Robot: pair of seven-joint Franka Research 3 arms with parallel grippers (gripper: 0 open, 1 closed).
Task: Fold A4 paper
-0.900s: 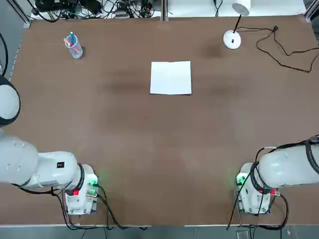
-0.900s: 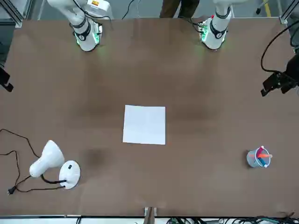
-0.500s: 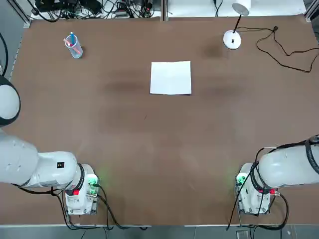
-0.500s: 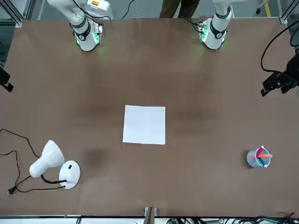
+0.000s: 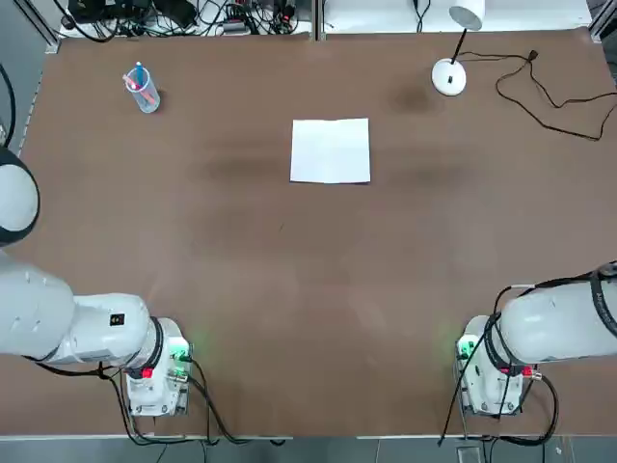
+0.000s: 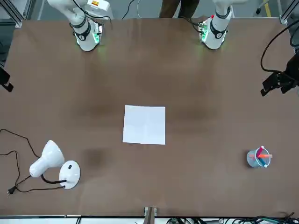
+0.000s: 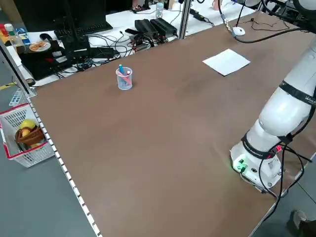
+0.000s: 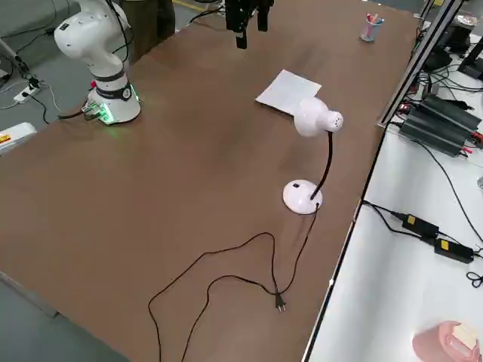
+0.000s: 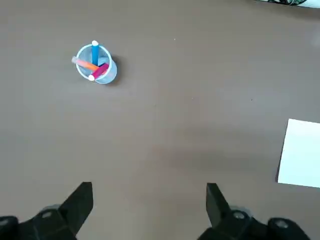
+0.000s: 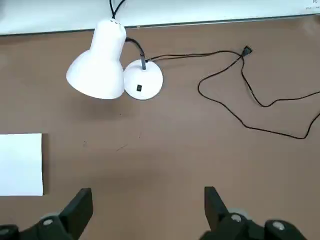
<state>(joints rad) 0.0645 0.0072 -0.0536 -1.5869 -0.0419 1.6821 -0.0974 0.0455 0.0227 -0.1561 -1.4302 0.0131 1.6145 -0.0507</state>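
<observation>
Thin white rectangular paper [image 5: 331, 150] lies flat mid-tabletop [image 5: 289, 289], toward far edge. Matte brown surface. Left end effector [image 9: 149, 202] and right end effector [image 10: 148, 206] both released, raised, grasping nothing.

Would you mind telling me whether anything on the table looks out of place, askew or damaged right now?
Nothing stands out. The A4 paper lies flat and square to the table, apart from everything. The desk lamp stands upright at a far corner, its loose cord unplugged on the surface. The cup of pens is upright, nothing spilled.
</observation>
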